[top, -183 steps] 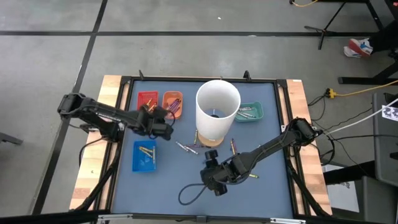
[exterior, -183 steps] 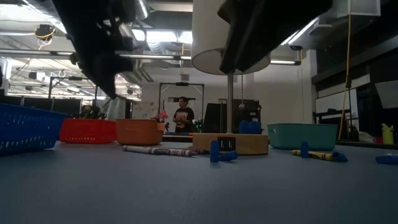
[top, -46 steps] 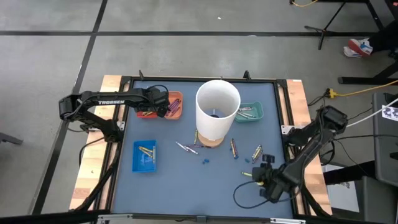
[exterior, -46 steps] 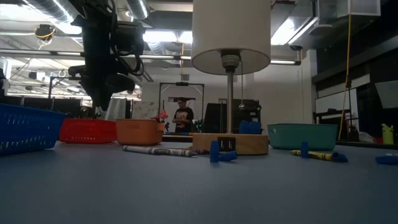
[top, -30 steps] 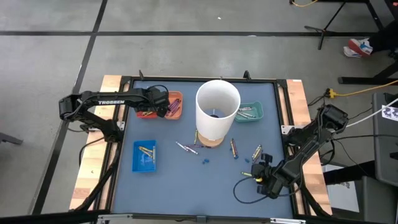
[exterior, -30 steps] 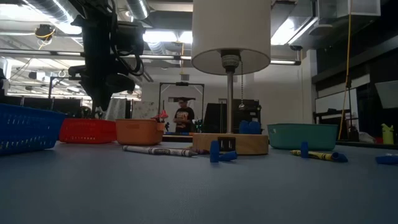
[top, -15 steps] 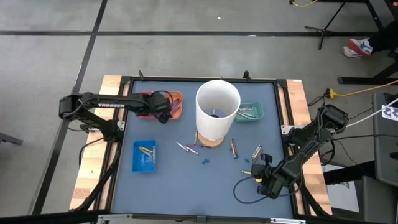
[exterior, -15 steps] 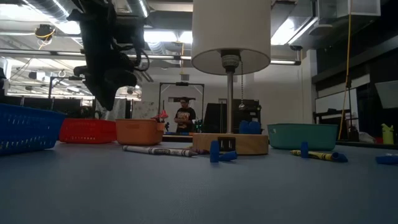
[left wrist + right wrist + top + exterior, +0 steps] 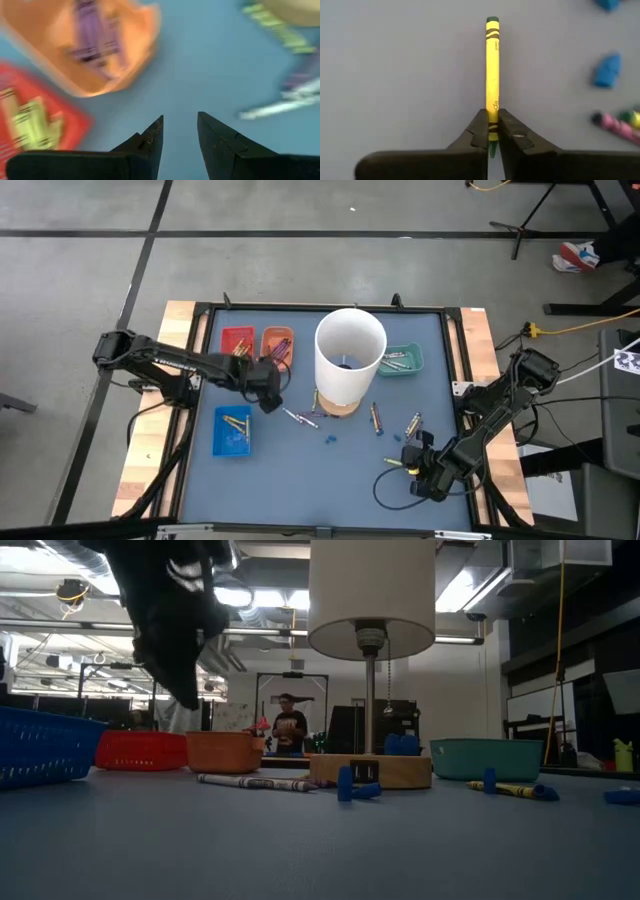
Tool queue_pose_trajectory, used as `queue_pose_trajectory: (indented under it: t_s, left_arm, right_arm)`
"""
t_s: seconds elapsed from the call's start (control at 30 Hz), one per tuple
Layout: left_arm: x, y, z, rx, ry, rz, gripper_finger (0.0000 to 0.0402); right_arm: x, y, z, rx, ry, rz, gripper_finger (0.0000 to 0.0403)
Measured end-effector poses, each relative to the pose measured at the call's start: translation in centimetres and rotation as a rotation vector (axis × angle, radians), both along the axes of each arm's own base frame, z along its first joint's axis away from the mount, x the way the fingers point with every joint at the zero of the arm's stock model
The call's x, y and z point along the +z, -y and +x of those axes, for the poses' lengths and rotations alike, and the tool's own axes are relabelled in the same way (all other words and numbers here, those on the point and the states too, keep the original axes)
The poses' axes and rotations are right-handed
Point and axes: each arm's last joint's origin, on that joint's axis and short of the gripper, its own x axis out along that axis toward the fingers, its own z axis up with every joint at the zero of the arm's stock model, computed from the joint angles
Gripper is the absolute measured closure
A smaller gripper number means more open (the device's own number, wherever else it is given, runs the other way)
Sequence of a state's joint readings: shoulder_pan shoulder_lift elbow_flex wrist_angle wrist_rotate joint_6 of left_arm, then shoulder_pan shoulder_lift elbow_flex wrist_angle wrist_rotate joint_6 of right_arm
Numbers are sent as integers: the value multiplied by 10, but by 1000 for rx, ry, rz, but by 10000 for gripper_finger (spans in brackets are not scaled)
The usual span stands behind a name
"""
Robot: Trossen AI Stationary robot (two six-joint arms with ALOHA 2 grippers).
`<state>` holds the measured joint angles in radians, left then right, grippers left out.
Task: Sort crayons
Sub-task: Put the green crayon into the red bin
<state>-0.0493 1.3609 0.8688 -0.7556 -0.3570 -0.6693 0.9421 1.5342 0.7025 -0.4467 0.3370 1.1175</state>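
Since the earlier frame the left gripper (image 9: 272,402) has swung from the orange tray (image 9: 277,346) toward table centre, fingers apart and empty. Its wrist view is blurred: the red tray (image 9: 30,120) holds yellow crayons, the orange purple. At five o'clock, the right gripper (image 9: 493,134) pinches a yellow crayon (image 9: 492,75).

Left arm swings toward the table's middle; right gripper closes on a crayon

The left gripper (image 9: 268,390), earlier hovering over the orange tray (image 9: 277,343) at the far left, now sits nearer, over the blue mat (image 9: 300,470) between that tray and the blue tray (image 9: 233,430), fingers apart. The right gripper (image 9: 411,463), spread a second ago, is now clamped on a yellow crayon (image 9: 492,80) at the near right.
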Motion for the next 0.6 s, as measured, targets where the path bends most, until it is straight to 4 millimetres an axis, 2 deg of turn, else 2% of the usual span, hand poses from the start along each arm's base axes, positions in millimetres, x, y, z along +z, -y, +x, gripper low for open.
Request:
queue_pose_trajectory:
  t_s: [0.3, 0.6]
  left_arm:
    - [13, 60, 18, -235, 293, -76, 298]
    - [32, 113, 29, -530, 596, -51, 298]
  right_arm:
    - [9, -8, 13, -17, 269, -24, 387]
    - [23, -10, 26, -111, 603, -178, 387]
